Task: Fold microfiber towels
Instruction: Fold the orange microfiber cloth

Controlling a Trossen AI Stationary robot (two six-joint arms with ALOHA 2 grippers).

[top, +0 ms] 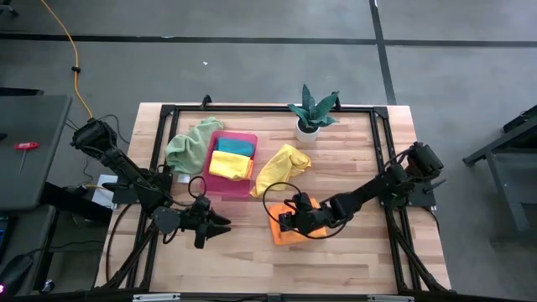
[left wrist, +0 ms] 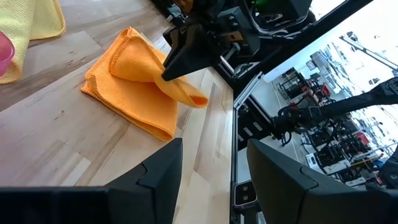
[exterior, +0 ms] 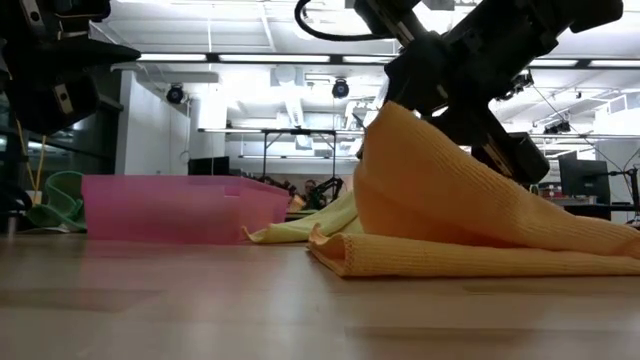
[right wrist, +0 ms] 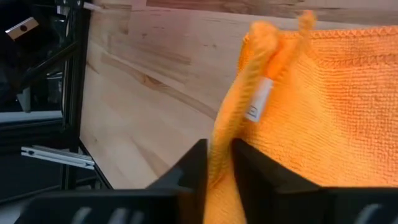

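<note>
The orange towel (top: 291, 232) lies near the table's middle front. One part of it is raised into a peak (exterior: 400, 130). My right gripper (right wrist: 217, 163) is shut on that peak; it also shows in the left wrist view (left wrist: 169, 70). My left gripper (top: 221, 225) stands open above the table, left of the orange towel, with nothing between its fingers (left wrist: 211, 168). A yellow towel (top: 281, 166) lies crumpled beside the pink tray (top: 225, 191). A teal towel (top: 236, 146) and another yellow one (top: 230, 164) lie in the tray. A pale green towel (top: 191, 144) lies on the table beside its left side. My right gripper pinches a bunched fold of the orange towel (right wrist: 225, 134) between its two fingers, close to the hemmed edge with the white label (right wrist: 257, 103). The fingers slant down from the table's right. The pinched part is lifted into a tent; the rest (exterior: 470, 255) lies folded on the table.
A potted plant (top: 312, 113) stands at the far edge, behind the towels. A black frame (top: 382, 113) runs round the tabletop. Bare wood (top: 243, 264) lies in front of both grippers toward the near edge.
</note>
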